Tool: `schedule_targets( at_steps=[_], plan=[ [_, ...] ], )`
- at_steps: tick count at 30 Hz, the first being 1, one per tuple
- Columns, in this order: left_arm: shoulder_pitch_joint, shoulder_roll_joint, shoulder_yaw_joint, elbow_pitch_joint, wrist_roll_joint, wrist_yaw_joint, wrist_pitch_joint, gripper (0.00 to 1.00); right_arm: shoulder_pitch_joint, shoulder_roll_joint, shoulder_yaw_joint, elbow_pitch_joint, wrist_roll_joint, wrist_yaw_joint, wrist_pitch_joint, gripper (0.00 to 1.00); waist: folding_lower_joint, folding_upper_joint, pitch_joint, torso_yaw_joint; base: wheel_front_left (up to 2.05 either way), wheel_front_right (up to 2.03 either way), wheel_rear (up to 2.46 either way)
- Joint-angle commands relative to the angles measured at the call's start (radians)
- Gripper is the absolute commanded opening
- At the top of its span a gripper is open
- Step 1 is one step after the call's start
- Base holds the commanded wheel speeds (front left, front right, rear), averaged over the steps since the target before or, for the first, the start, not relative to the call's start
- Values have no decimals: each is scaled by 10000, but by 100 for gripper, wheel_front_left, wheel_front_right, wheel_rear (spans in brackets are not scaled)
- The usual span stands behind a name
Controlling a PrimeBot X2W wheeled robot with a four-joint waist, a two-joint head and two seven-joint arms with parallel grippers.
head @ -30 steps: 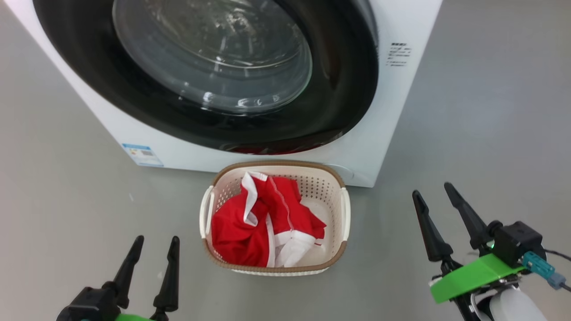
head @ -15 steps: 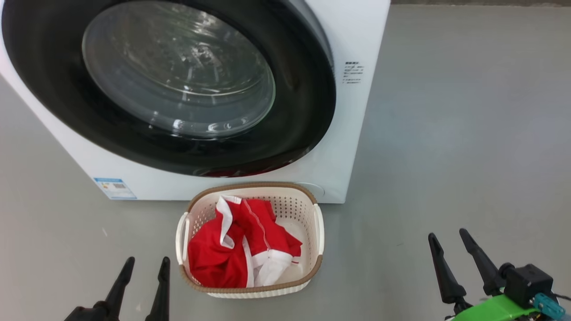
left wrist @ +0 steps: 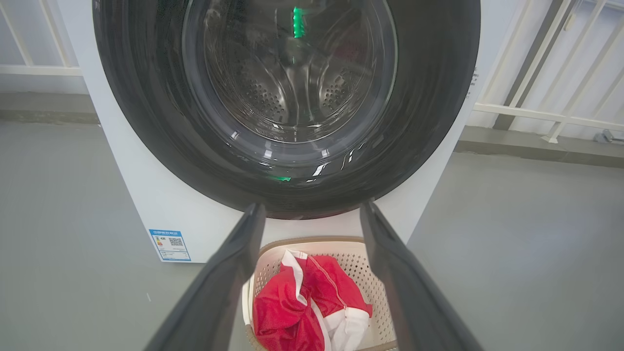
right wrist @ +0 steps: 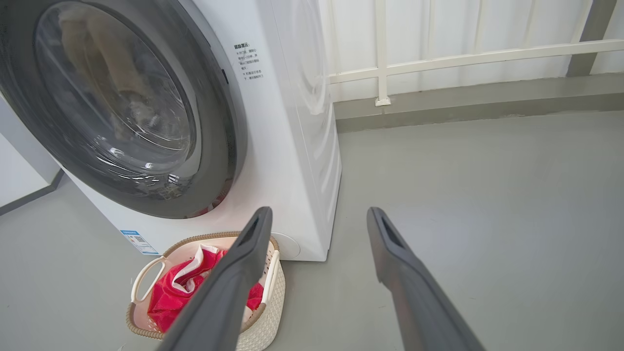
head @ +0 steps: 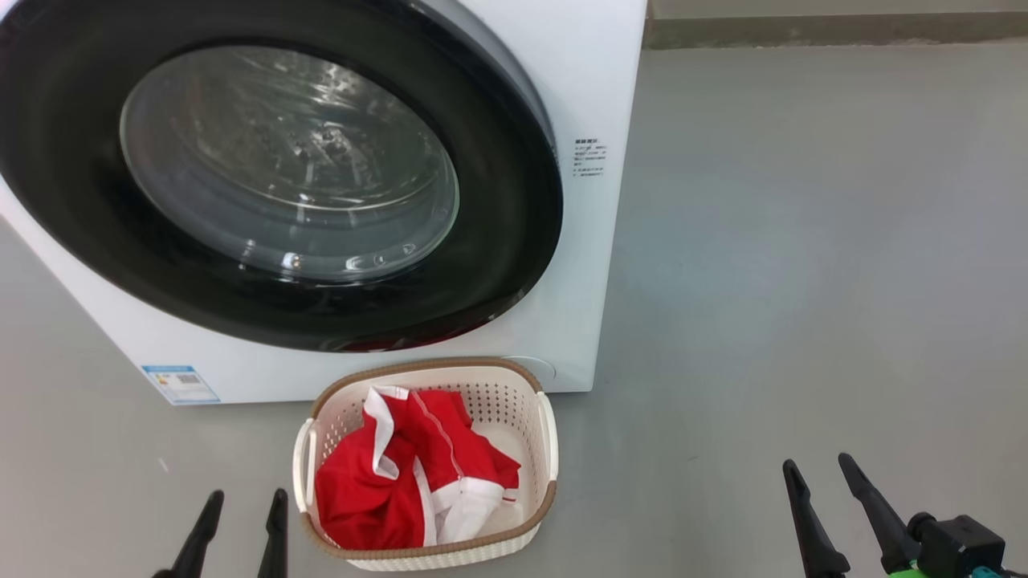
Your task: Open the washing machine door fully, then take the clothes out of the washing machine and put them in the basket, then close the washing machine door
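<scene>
Jaws apart, left gripper (head: 248, 494), right gripper (head: 817, 461) facing washing machine (head: 596, 88)

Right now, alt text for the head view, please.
A white washing machine, its round door closed, stands on a grey floor; in front, a cream basket holds red clothes. The left jaws and right jaws stand open at the bottom corners.
</scene>
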Motion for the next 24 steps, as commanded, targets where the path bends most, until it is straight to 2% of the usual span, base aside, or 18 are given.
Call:
schedule_targets(
  at_steps=[1,24],
  plan=[
    [-71,165,384,-266,105,-54,-122,100,-82,-115,195,-237,3,-11,-36,100,0,0,-45,-48,0,0,0],
    [23,68,529,-375,202,-54,-122,100,218,-32,-19,-233,-47,-11,-36,100,0,0,-159,-109,0,0,0]
  ],
)
